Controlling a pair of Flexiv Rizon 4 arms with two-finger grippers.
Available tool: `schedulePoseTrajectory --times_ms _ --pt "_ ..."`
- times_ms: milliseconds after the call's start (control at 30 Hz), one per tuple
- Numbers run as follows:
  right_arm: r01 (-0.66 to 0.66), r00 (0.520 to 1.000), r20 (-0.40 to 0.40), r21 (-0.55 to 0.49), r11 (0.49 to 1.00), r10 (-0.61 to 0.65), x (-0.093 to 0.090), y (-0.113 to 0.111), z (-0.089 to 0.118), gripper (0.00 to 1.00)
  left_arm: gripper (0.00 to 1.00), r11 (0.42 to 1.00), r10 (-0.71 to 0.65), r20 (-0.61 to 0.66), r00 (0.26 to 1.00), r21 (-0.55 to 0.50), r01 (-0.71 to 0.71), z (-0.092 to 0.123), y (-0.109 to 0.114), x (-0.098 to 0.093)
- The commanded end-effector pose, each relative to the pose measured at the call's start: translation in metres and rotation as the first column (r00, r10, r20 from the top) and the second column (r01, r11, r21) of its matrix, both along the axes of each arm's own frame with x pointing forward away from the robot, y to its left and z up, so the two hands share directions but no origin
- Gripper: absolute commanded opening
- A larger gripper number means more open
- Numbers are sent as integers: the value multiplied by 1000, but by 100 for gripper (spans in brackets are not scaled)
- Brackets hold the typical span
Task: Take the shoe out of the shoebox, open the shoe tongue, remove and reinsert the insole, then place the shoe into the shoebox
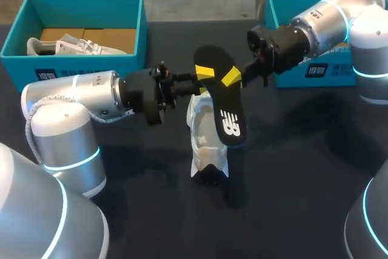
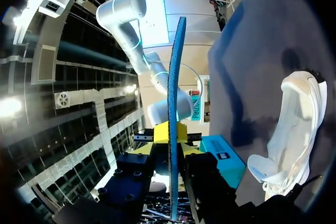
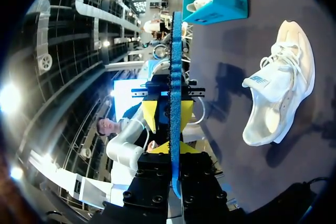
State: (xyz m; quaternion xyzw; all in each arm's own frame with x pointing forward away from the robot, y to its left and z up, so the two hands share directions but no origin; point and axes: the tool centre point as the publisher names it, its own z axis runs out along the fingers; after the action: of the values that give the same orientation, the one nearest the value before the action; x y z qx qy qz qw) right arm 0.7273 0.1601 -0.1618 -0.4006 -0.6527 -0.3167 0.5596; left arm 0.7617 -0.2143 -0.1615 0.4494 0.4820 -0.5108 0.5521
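Left claw (image 1: pixel 204 73) comes in from the left and is closed on the insole (image 1: pixel 222 102), pinching its far end. Right claw (image 1: pixel 232 77) comes in from the right and is clamped on that same end from the other side. The 2 claws sit just beside each other, yellow tips nearly meeting.

The insole is held up off the surface (image 1: pixel 291 168), black face with a white mark toward the head camera, its free end slanting down over the shoe (image 1: pixel 205 145). In the left wrist view the insole (image 2: pixel 172 87) runs edge-on, blue, between the left claw (image 2: pixel 170 136) fingers. The right wrist view matches: the blue edge of the insole (image 3: pixel 175 61) sits between the right claw (image 3: pixel 172 149) fingers, with the other claw's yellow tips just ahead.

The shoe is white, out of the box, on the surface between the 2 boxes. It lies beside the insole and apart from it in both wrist views (image 2: pixel 294 124) (image 3: pixel 278 95).

The left shoebox (image 1: pixel 85 65) is teal, at the far left of the surface, with a 2nd shoe (image 1: pixel 60 45) inside. The right shoebox (image 1: pixel 285 4) is teal, at the far right, partly hidden by the right arm.
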Motion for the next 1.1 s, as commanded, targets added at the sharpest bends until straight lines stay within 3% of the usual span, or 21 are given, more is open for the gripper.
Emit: schedulePoseTrajectory --times_ms 33,367,433,500,767,800,833,1100 --pt "0 1000 -1 -3 1000 0 0 1 -1 0 29 1000 7 1 1000 -3 -7 -1 -4 0" --pt "-3 1000 -3 -2 1000 3 0 2 -2 0 22 1000 5 -8 1000 -1 -5 -3 -5 1" --pt "-5 1000 -3 -1 1000 5 1 3 -2 0 14 1000 8 -11 1000 3 -8 -4 -5 2" --pt "-6 1000 -2 0 1000 6 1 3 -1 0 0 1000 8 -13 1000 5 -8 -4 -6 2" --pt "1 1000 11 5 1000 -1 1 2 0 0 0 1000 -12 -36 999 21 13 -4 -9 2" --pt "10 1000 13 2 1000 -10 1 1 1 28 0 1000 -20 -41 999 21 21 -5 -9 2" --pt "25 1000 16 -3 1000 -25 1 -1 1 100 0 999 -26 -46 999 23 27 -5 -9 2" --pt "87 996 27 -18 996 -86 -2 -17 3 100 0 998 -56 -79 995 21 58 -6 -4 -5"
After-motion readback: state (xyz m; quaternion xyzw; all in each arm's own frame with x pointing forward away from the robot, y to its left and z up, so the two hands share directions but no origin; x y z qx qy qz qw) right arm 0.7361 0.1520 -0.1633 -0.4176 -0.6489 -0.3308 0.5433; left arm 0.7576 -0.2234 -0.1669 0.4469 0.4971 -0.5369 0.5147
